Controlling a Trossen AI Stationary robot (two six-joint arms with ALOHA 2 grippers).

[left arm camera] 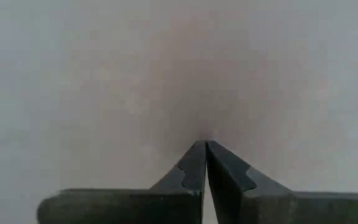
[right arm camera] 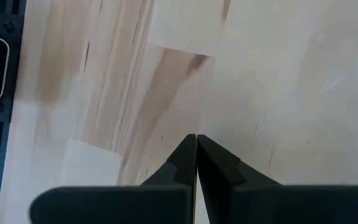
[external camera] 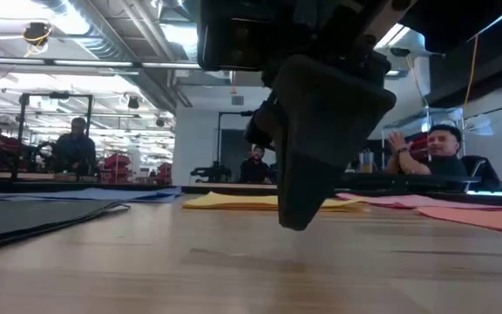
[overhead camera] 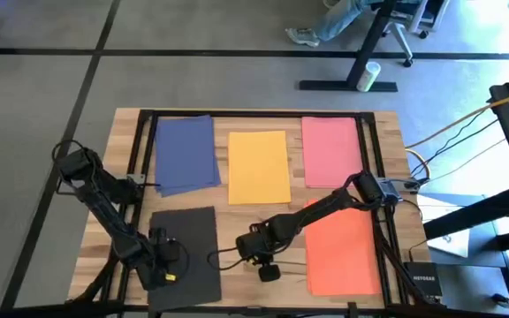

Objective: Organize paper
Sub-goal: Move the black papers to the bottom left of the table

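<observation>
the right gripper (overhead camera: 267,271) hangs low over the bare wood of the table (overhead camera: 263,221), near the front edge, in the gap between the dark sheets and the orange sheet. its two fingers (right arm camera: 185,163) are pressed together with nothing between them. in the right wrist view only pale wood planks show under the tips. in the low view this gripper (external camera: 308,187) fills the middle, big and dark, just above the wood.

the left gripper (overhead camera: 164,265) sits at the near left, over the dark grey-black sheets (overhead camera: 188,252). its fingers (left arm camera: 191,171) are together too, and they hold nothing. in the left wrist view a plain grey surface fills everything behind them, so i cannot tell if the tips touch the sheets.

the paper is spread out flat on the table, each colour on its own. the navy blue sheets lie at the far left. the yellow sheet (overhead camera: 258,166) lies in the far middle. the pink sheet (overhead camera: 331,151) lies at the far right. the orange sheet (overhead camera: 343,250) lies at the near right, partly under the right arm. the dark sheets lie at the near left.

a black frame (overhead camera: 144,132) runs around the far part of the table. in the room behind, a few people (external camera: 438,153) sit far off.
</observation>
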